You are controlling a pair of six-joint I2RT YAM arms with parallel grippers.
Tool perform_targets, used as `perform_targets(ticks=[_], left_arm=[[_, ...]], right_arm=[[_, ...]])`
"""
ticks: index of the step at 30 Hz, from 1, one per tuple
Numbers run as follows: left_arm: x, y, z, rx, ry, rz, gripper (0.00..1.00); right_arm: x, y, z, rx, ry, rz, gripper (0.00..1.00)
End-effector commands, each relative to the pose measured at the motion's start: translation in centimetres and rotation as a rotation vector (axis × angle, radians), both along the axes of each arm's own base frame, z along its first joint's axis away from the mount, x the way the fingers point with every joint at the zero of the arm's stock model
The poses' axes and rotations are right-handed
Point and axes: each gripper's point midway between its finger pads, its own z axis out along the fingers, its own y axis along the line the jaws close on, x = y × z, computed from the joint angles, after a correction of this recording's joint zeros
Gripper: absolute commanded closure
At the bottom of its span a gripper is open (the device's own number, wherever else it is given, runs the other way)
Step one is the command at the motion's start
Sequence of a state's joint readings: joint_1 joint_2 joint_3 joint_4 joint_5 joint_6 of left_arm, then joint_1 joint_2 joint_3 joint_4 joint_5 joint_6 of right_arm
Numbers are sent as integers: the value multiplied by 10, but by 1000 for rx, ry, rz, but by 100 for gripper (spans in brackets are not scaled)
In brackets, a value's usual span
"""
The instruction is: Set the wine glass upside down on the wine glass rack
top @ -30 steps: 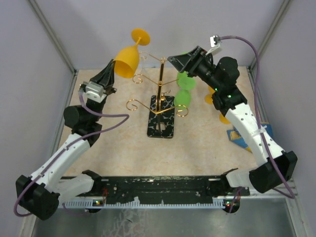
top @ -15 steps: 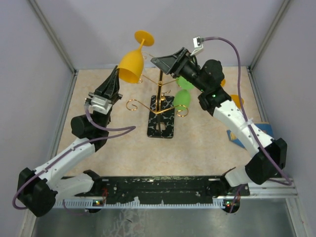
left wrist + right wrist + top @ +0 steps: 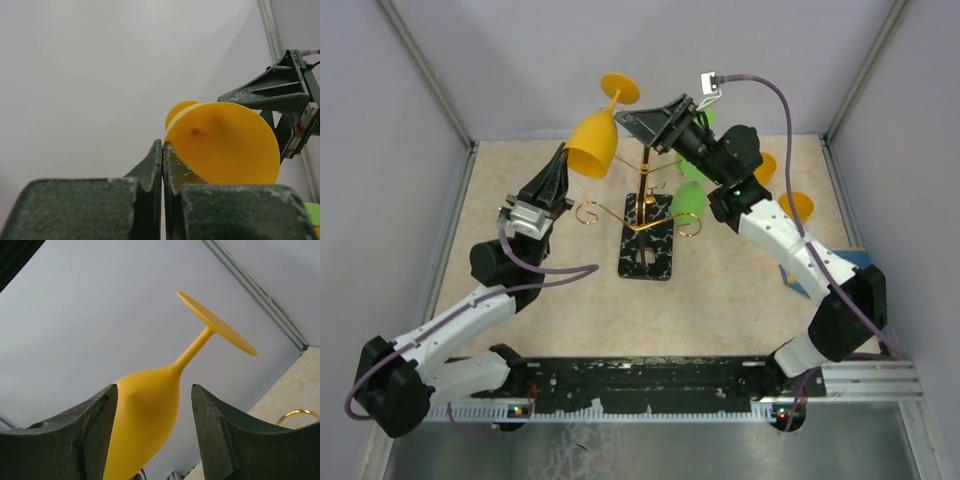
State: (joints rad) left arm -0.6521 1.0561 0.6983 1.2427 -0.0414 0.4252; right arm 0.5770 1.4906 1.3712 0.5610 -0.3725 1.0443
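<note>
The yellow wine glass [image 3: 593, 143] is held in the air, tilted, foot up and to the right, left of the top of the gold wire wine glass rack [image 3: 645, 190]. My left gripper [image 3: 562, 152] is shut on its rim; in the left wrist view the fingers [image 3: 155, 160] pinch the glass wall [image 3: 225, 145]. My right gripper [image 3: 640, 122] is open right beside the bowl. In the right wrist view the bowl [image 3: 145, 415] sits between the spread jaws of the gripper [image 3: 155, 390], close to the left finger. A gold curl of the rack [image 3: 296, 415] shows low right.
The rack stands on a black veined base [image 3: 648, 250]. Two green glasses [image 3: 688, 198] hang on its right arms. Two orange glasses [image 3: 798, 207] stand on the table at right, near a blue object [image 3: 865, 262]. My right gripper shows in the left wrist view [image 3: 280, 95].
My left arm has carried the yellow glass slightly right, near the rack top. My right arm has swung left and up, bringing its open jaws around the bowl.
</note>
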Motion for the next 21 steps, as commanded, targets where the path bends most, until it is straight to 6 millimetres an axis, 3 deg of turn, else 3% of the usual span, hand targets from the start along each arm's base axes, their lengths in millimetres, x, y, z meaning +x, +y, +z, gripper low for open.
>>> perform_targets(ticks=[1,12,21], left_arm=[[-14,9,12,-53,-51,-2,100],[-25,4,16,-69,-75,-60,100],[-35,0,13,-113,-83,-135,100]], right_arm=[[-23,-1,51,98,-142,32,39],[-13,12,42,85,-122,32,41],[-12,21,48,110,-148,53,44]])
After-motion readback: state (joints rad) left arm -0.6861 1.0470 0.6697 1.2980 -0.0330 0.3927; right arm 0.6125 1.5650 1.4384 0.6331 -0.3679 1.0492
